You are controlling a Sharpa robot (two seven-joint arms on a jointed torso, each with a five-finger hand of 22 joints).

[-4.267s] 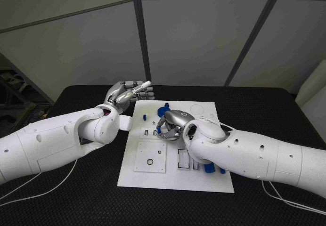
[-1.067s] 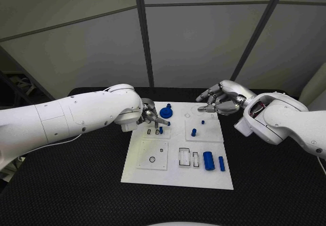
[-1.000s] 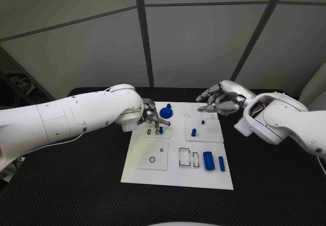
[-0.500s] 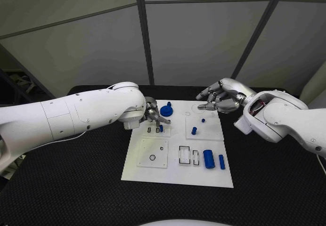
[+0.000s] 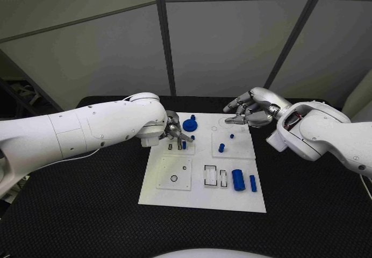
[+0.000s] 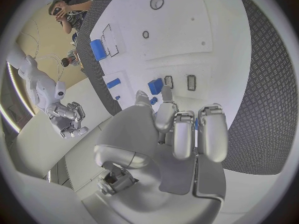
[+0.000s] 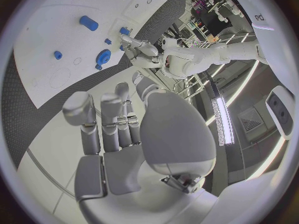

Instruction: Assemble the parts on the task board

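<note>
While the left robot hand (image 5: 174, 134) hung with fingers curled over a small blue peg (image 5: 184, 144) standing upright at the white board's (image 5: 198, 201) far-left slots, grip unclear, the right robot hand (image 5: 249, 113) hovered released, farther off.

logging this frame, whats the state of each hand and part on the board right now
left hand: low over the task board, fingers at a small blue part
right hand: above the board's far edge, holds nothing
blue round part: on the board
large blue cylinder: lying flat
</note>
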